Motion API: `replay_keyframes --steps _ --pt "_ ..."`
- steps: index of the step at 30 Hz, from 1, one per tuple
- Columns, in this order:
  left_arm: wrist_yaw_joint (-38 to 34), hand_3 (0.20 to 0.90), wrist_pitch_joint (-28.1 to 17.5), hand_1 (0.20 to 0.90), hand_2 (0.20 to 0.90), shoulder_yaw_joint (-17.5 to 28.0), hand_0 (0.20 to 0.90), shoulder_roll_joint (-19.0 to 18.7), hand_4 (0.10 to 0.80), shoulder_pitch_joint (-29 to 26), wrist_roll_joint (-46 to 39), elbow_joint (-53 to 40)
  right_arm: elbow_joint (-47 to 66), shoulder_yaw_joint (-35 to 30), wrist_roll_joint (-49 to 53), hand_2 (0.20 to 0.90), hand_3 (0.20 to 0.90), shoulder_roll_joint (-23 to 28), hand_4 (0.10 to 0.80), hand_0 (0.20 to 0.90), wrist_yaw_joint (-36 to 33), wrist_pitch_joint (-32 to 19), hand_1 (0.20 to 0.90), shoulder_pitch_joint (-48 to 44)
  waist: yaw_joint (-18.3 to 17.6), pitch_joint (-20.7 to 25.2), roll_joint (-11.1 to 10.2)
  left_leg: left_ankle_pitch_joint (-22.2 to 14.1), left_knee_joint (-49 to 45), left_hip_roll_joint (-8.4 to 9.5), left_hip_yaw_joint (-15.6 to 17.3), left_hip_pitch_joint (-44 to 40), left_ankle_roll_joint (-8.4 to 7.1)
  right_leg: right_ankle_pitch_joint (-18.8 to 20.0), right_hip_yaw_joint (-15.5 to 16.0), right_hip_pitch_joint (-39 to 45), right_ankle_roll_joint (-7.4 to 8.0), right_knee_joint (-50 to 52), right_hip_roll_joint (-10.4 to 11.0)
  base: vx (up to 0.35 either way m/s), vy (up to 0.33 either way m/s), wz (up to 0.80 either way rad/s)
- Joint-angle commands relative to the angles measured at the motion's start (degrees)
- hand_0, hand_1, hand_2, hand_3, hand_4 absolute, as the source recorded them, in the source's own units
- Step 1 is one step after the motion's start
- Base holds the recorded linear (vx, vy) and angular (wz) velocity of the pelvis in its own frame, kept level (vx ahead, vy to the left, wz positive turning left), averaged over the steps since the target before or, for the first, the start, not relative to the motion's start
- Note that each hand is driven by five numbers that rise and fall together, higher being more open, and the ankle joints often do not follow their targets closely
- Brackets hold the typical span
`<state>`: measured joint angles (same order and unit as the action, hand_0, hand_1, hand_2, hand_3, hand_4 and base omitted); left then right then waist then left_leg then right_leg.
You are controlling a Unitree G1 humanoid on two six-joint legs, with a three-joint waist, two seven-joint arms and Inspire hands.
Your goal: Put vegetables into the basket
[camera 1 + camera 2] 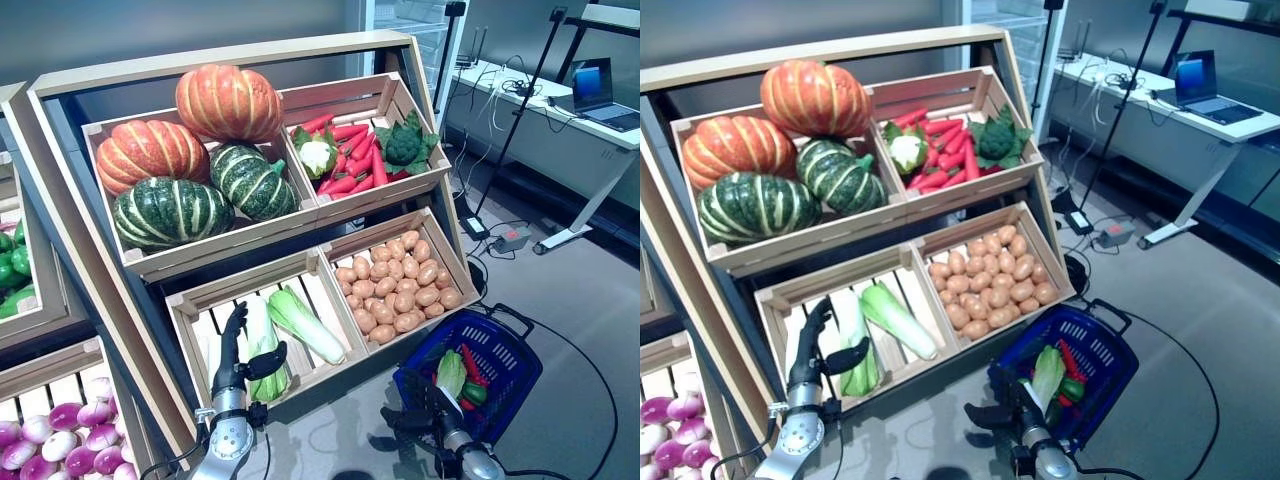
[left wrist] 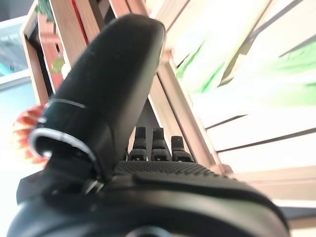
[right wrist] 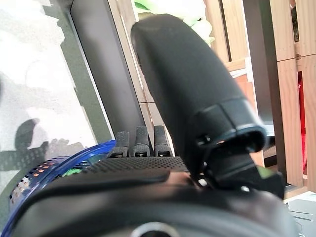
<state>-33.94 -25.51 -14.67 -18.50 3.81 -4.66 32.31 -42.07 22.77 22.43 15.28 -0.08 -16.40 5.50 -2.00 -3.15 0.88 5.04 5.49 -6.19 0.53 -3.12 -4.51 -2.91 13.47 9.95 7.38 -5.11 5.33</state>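
Basket point(image 1: 505, 352) partly filled: cabbage, red and green pieces inside. Left hand point(image 1: 236, 352) open, empty, raised at cabbages point(image 1: 300, 322) in crate. Right hand point(image 1: 425, 410) open, empty, beside basket.

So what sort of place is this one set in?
Probably a mock grocery stand in a lab or office: tiered wooden crates of pumpkins and potatoes, a shopping basket on the floor, and a desk with a laptop behind.

Pale, matt wooden slatted crates point(image 1: 262, 300); blue perforated plastic basket point(image 1: 505, 365); glossy ribbed pumpkins point(image 1: 228, 102); matt black hands point(image 1: 232, 355).
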Motion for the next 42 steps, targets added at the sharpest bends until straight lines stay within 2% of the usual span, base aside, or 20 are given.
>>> replay_keyframes --steps 1,7,10,11,12,14,16,18,19,20,21,24,27,31,35,38,42 --pt "-4.29 0.9 -3.46 0.9 0.9 4.56 0.9 -2.18 0.8 -8.51 2.87 -1.14 7.7 -2.46 -0.09 0.9 0.9 -0.35 0.8 0.9 -1.82 -2.98 0.9 -2.5 -0.63 -0.43 -1.71 -6.8 -0.49 3.68 6.0 -4.12 3.19 2.48 -3.45 -1.5 -3.53 0.11 -1.17 0.063 0.046 -0.12" --pt "-5.37 0.9 0.7 0.9 0.9 6.91 0.9 -2.08 0.8 -10.17 0.58 1.11 13.29 -3.21 2.07 0.9 0.9 0.52 0.8 0.9 -2.54 -1.86 0.9 -1.24 -2.3 -0.86 -1.37 -6.28 -0.49 3.45 7.49 -4.35 3.42 2.1 -5.01 -2.52 -3.57 1.64 -1.29 0.081 0.057 -0.1" --pt "-6.6 0.9 1.86 0.9 0.9 7.19 0.9 -2.05 0.8 -12.06 -1.15 1.59 16.82 -3.07 3.09 0.9 0.9 1.37 0.8 0.9 -3.17 -1.8 0.9 -1.66 -2.91 -2.27 -1.1 -6.42 -3.24 2.99 7.8 -2.2 3.66 0.1 -5.88 -5.83 -4.08 6.98 -1.34 -0.049 0.054 -0.17" --pt "-7.87 0.9 1.66 0.9 0.9 6.93 0.9 -2.36 0.8 -13.92 -1.12 1.73 18.39 -3.05 3.87 0.9 0.9 1.95 0.8 0.9 -3.38 -2.44 0.9 -2.67 -3.2 -3.89 -0.96 -7.0 -7.39 2.57 7.81 1.01 3.76 -1.52 -6.33 -9.4 -4.67 11.63 -1.3 -0.303 0.042 -0.35" --pt "-9.38 0.9 1.71 0.9 0.9 6.0 0.9 -3.8 0.8 -17.17 -1.74 1.43 19.83 -2.89 5.16 0.9 0.9 3.1 0.8 0.9 -3.58 -3.8 0.9 -4.6 -3.46 -6.64 -1.19 -8.58 -15.04 2.25 7.72 6.59 3.75 -3.3 -7.31 -14.72 -5.32 18.01 -0.97 -0.314 0.039 -0.34" --pt "-10.06 0.9 1.77 0.9 0.9 5.45 0.9 -4.83 0.8 -19.09 -2.17 1.39 20.45 -2.86 5.12 0.9 0.9 3.82 0.8 0.9 -3.75 -4.62 0.9 -5.87 -3.71 -8.17 -1.38 -10.31 -20.46 1.85 8.18 10.28 3.81 -4.63 -7.75 -18.31 -5.73 22.58 -0.61 -0.269 0.02 -0.06" --pt "-11.69 0.9 3.11 0.9 0.9 4.95 0.9 -7.23 0.8 -22.3 -2.65 1.12 22.12 -2.63 4.38 0.9 0.9 5.79 0.8 0.9 -4.68 -4.83 0.9 -8.03 -4.06 -10.93 -1.85 -13.95 -31.28 0.82 8.87 17.78 3.35 -8.42 -6.67 -25.17 -6.56 33.36 0.77 -0.307 0.043 0.2" --pt "-13.34 0.9 4.07 0.9 0.9 4.45 0.9 -9.57 0.8 -24.68 -1.85 1.98 22.55 -2.95 6.1 0.9 0.9 7.02 0.8 0.9 -4.77 -5.48 0.9 -8.94 -4.43 -12.03 -2.26 -16.62 -37.63 0.12 8.75 22.13 3.35 -10.92 -6.35 -28.86 -7.09 39.69 1.87 -0.186 0.047 -0.02" --pt "-13.47 0.9 4.15 0.9 0.9 4.41 0.9 -10.34 0.8 -25.43 -2.46 2.37 22.61 -3.15 6.67 0.9 0.9 7.4 0.8 0.9 -4.8 -5.73 0.9 -9.13 -4.5 -12.31 -2.34 -17.39 -39.27 0.01 8.51 23.41 3.32 -11.54 -6.33 -29.97 -7.1 41.35 2.28 -0.077 0.038 -0.14" --pt "-13.5 0.9 4.14 0.9 0.9 4.54 0.9 -11.13 0.8 -26.74 -3.42 3.32 22.46 -3.34 7.52 0.9 0.9 7.93 0.8 0.9 -5.01 -6.4 0.9 -9.43 -4.69 -12.97 -2.52 -19.9 -42.24 -0.45 8.29 24.54 3.3 -13.59 -6.49 -31.01 -6.89 44.27 3.04 -0.088 0.047 -0.11" --pt "-13.53 0.9 3.82 0.9 0.9 4.81 0.9 -11.41 0.8 -28.54 -4.43 5.0 22.14 -3.73 8.03 0.9 0.9 8.21 0.8 0.9 -5.4 -6.95 0.9 -9.83 -5.09 -13.48 -2.64 -21.39 -45.55 -1.15 8.42 26.58 3.73 -14.96 -6.7 -33.51 -7.08 48.41 3.83 -0.079 0.041 -0.05" --pt "-13.01 0.9 4.22 0.9 0.9 5.21 0.9 -11.35 0.8 -31.57 -6.98 7.68 20.96 -4.22 7.91 0.9 0.9 8.6 0.8 0.9 -6.36 -7.49 0.9 -11.05 -5.73 -14.72 -2.68 -24.32 -52.19 -1.78 8.22 30.32 3.55 -17.11 -6.92 -37.24 -7.07 54.57 4.8 -0.098 0.038 -0.02" --pt "-13.75 0.9 5.63 0.9 0.9 5.13 0.9 -11.86 0.8 -33.23 -6.55 9.35 20.81 -4.42 7.87 0.9 0.9 9.13 0.8 0.9 -6.96 -6.84 0.9 -11.52 -6.13 -15.47 -2.76 -26.2 -55.93 -1.86 7.73 32.38 3.61 -18.75 -7.16 -39.55 -7.01 58.49 5.32 -0.02 0.04 0.03" --pt "-15.56 0.9 7.56 0.9 0.9 5.78 0.9 -14.68 0.8 -34.67 -7.22 10.84 20.44 -4.97 8.95 0.9 0.9 10.47 0.8 0.9 -6.15 -5.64 0.9 -11.43 -6.69 -16.5 -2.91 -27.91 -61.19 -2.35 7.22 36.02 3.54 -20.12 -7.64 -43.12 -6.94 62.94 5.49 -0.014 0.043 -0.07" --pt "-17.56 0.9 10.19 0.9 0.9 6.7 0.9 -16.48 0.8 -36.73 -8.15 12.48 20.41 -4.93 9.01 0.9 0.9 11.24 0.8 0.9 -6.21 -5.28 0.9 -11.66 -7.02 -17.66 -3.15 -28.99 -64.82 -2.25 6.35 38.81 3.71 -21.17 -7.87 -45.79 -6.84 65.92 5.34 -0.007 0.038 -0.03" --pt "-18.26 0.9 11.66 0.9 0.9 6.05 0.9 -18.64 0.8 -38.91 -7.21 13.01 20.74 -4.65 9.43 0.9 0.9 11.89 0.8 0.9 -6.27 -5.13 0.9 -12.29 -7.1 -18.66 -3.4 -29.46 -66.99 -2.35 5.89 40.87 3.86 -21.54 -7.87 -47.77 -6.77 67.73 5.32 -0.017 0.018 0.02" --pt "-18.68 0.9 13.45 0.9 0.9 5.52 0.9 -19.76 0.8 -40.55 -7.31 12.6 20.97 -4.69 9.56 0.9 0.9 12.16 0.8 0.9 -6.0 -5.13 0.9 -12.51 -7.17 -19.55 -3.6 -29.55 -68.24 -2.29 5.5 42.42 3.87 -21.61 -7.97 -49.38 -6.54 68.96 5.11 0.0 0.0 0.0"
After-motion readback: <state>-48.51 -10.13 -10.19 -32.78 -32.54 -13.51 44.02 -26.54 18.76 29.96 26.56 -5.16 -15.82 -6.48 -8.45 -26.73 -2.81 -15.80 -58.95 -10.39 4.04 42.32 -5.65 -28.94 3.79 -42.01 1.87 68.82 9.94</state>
